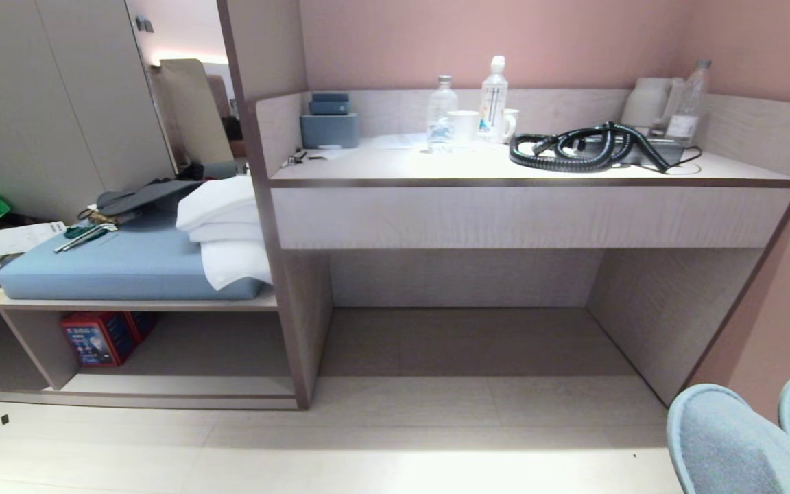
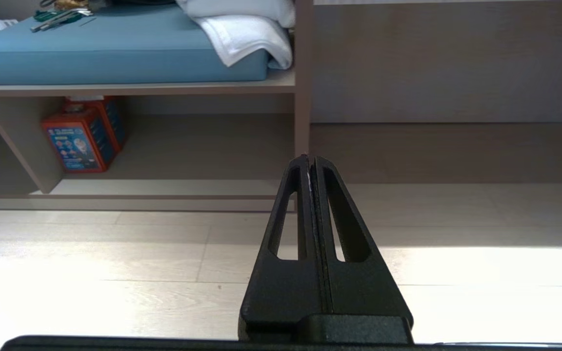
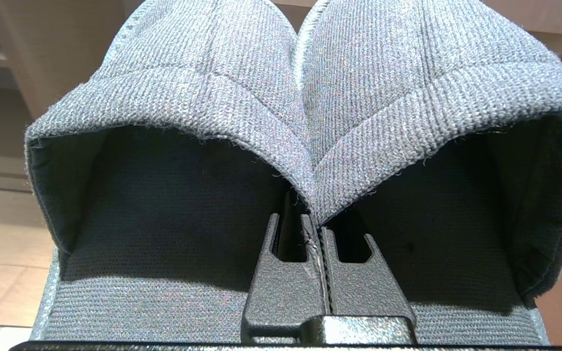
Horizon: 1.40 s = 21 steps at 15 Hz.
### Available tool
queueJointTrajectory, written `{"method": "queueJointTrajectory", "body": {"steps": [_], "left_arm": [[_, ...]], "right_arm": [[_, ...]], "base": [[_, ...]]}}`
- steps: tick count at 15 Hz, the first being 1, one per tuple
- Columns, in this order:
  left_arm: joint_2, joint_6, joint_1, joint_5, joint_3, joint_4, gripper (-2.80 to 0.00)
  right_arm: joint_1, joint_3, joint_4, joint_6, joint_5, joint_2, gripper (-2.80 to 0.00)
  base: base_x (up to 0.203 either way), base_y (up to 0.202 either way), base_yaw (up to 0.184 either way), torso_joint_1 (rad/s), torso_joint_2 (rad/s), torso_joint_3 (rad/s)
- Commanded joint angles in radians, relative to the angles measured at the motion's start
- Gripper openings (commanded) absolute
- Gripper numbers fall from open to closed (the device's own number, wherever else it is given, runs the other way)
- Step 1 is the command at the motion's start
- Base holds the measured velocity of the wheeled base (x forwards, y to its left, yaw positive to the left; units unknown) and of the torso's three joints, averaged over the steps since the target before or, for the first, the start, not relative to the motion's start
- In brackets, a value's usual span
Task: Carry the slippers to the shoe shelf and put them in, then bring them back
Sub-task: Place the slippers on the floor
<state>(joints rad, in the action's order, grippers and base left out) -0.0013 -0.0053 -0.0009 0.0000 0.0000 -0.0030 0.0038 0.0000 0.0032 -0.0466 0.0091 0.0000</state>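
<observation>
Slippers (image 3: 310,97): both held side by side at the right gripper (image 3: 317,229), toes pointing away from it. Right jaws are clenched on the two inner edges where the slippers meet, pinching the cloth between them; one finger sits inside each slipper opening. In the head view the slipper toes (image 1: 745,439) show at the near right corner, above the floor (image 1: 367,446), near the pink wall.

Left gripper (image 2: 310,163): jaws clenched together, holding nothing, hanging over the floor and pointing at the upright panel between the two lower bays.

Shoe shelf (image 1: 162,384): low bay at the left, under the bench with the blue cushion (image 1: 121,264); well apart from the slippers. A red box (image 1: 97,339) with a blue printed front stands in its far left part; the print cannot be read. White towels (image 1: 227,233) lie on the cushion's right end.

Tabletop (image 1: 491,165), far: three bottles (image 1: 441,113) with labels too small to read, a cup, a black coiled hose (image 1: 587,147).
</observation>
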Motion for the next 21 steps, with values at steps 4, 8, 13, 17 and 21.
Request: {"method": "queueJointTrajectory", "body": {"steps": [4,8,13,17,21], "left_arm": [[0.001,-0.001,0.000,0.000,0.000,0.000,-2.80],[0.001,-0.001,0.000,0.000,0.000,0.000,-2.80],[0.001,0.001,0.001,0.000,0.000,0.000,-2.80],[0.001,0.001,0.001,0.000,0.000,0.000,-2.80],[0.001,-0.001,0.001,0.000,0.000,0.001,-2.80]], "right_arm": [[0.001,0.000,0.000,-0.001,0.000,0.000,-2.80],[0.001,0.000,0.000,-0.001,0.000,0.002,-2.80],[0.001,0.000,0.000,-0.001,0.000,0.002,-2.80],[0.001,0.000,0.000,-0.001,0.000,0.002,-2.80],[0.001,0.000,0.000,-0.001,0.000,0.002,-2.80]], "base": [[0.000,-0.194,0.000,0.004,0.00,0.005],[0.000,-0.193,0.001,0.005,0.00,-0.003],[0.000,-0.052,0.000,0.001,0.00,0.001],[0.000,0.000,0.000,0.000,0.00,0.000],[0.000,0.000,0.000,0.002,0.00,-0.081]]}}
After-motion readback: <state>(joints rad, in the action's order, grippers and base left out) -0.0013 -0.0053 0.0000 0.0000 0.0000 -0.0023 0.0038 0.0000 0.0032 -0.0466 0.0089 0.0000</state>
